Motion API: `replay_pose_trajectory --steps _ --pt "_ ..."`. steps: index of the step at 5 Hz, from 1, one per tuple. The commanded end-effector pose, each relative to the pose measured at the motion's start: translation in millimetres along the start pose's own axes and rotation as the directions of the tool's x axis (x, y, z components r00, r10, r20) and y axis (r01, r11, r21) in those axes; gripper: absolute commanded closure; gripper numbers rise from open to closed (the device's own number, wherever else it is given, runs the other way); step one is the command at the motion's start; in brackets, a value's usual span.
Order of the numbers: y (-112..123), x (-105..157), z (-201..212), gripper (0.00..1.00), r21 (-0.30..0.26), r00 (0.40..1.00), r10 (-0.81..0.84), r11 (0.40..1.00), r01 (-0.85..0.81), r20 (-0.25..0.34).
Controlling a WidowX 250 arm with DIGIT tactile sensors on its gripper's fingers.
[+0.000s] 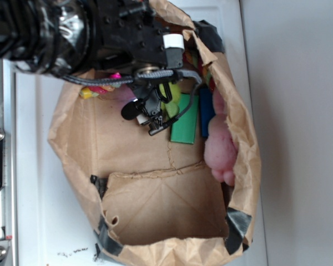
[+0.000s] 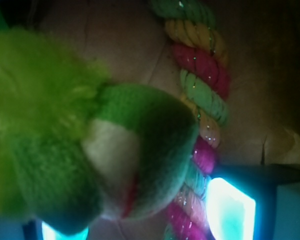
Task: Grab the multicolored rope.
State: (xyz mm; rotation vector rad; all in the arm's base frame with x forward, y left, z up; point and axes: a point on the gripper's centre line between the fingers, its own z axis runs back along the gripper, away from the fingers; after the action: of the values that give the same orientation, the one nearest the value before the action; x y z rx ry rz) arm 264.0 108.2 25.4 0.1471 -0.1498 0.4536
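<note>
We see the gripper (image 1: 154, 123) reaching into the brown paper bag (image 1: 155, 210), low over the fuzzy lime-green plush toy (image 2: 65, 150); we cannot tell whether its jaws are spread or pressed together. The multicolored rope (image 2: 202, 90) lies on the bag floor just behind the plush, running past 1 green block (image 1: 184, 124) and a pink bunny (image 1: 221, 147).

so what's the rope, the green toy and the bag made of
multicolored rope: looks like twisted cotton or yarn, matte, visible fibre strands with tiny glints.
Lime-green plush toy: fuzzy synthetic fur, knit-like darker green part.
Bag: brown paper, creased and matte, taped corners.
</note>
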Motion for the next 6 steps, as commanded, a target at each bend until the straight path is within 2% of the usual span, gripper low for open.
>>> replay_pose_trajectory --steps 1,2,4,5,6 --pt "0.1 13.1 6.6 0.00 0.007 0.994 0.089 0.996 -0.090 0.062" --pt "-0.7 14.2 6.9 0.00 -0.014 0.998 0.054 0.998 -0.053 0.034" --pt "2.7 21.6 5.9 0.00 -0.010 0.996 0.082 0.997 -0.082 0.031" --pt "4.7 22.0 16.1 0.00 -0.065 1.000 0.021 0.998 -0.021 -0.007" --pt "8.6 14.6 32.5 0.00 -0.118 1.000 -0.007 0.993 0.006 -0.014"
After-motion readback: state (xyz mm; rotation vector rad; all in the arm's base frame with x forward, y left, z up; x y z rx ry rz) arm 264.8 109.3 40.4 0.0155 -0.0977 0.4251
